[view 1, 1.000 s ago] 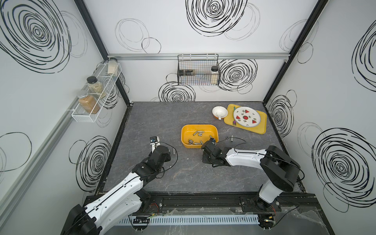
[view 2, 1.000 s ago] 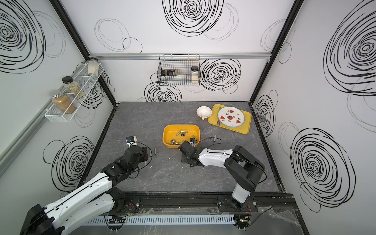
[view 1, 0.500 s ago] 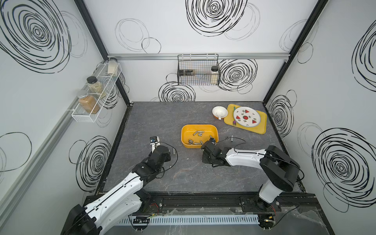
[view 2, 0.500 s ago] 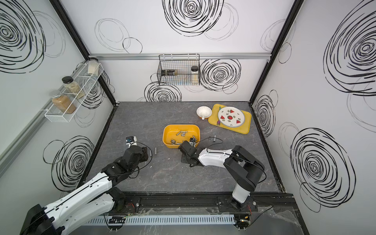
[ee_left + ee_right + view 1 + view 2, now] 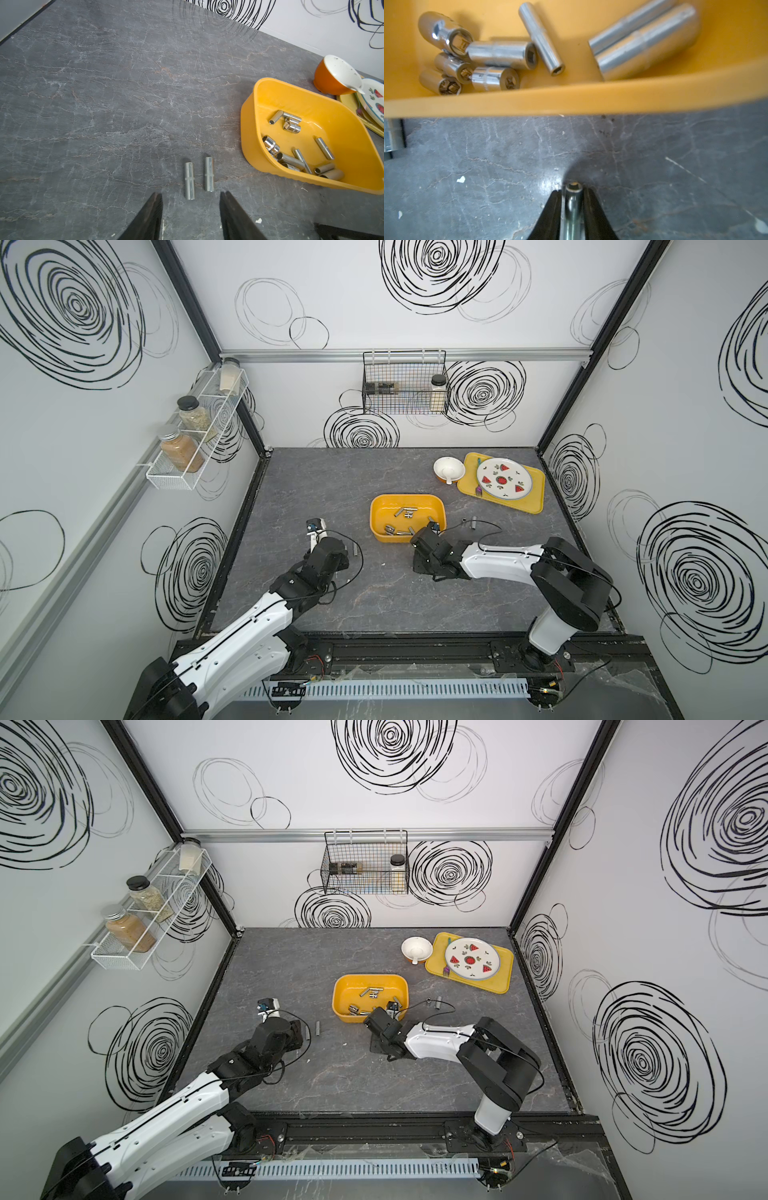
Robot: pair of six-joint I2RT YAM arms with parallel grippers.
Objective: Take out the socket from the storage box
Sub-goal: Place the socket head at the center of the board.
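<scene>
The storage box point(image 5: 407, 498) point(image 5: 371, 977) is a deep yellow-orange tub in mid-table, and several chrome sockets point(image 5: 291, 124) point(image 5: 500, 54) lie inside it. My right gripper point(image 5: 572, 191) is low over the table just in front of the box wall point(image 5: 571, 99). A slim socket point(image 5: 573, 199) lies lengthwise between its fingers, with a thin gap on one side, so the jaws stand slightly open. My left gripper point(image 5: 191, 195) is open and empty. It sits just in front of two sockets point(image 5: 190, 180) point(image 5: 209, 174) that lie side by side on the table.
Another socket point(image 5: 473, 524) point(image 5: 438, 1002) lies right of the box under a black cable. One more socket point(image 5: 392, 137) lies beside the box. At the back right stand an orange bowl point(image 5: 449, 470) and a flat yellow tray point(image 5: 534, 497) holding a plate point(image 5: 504, 479).
</scene>
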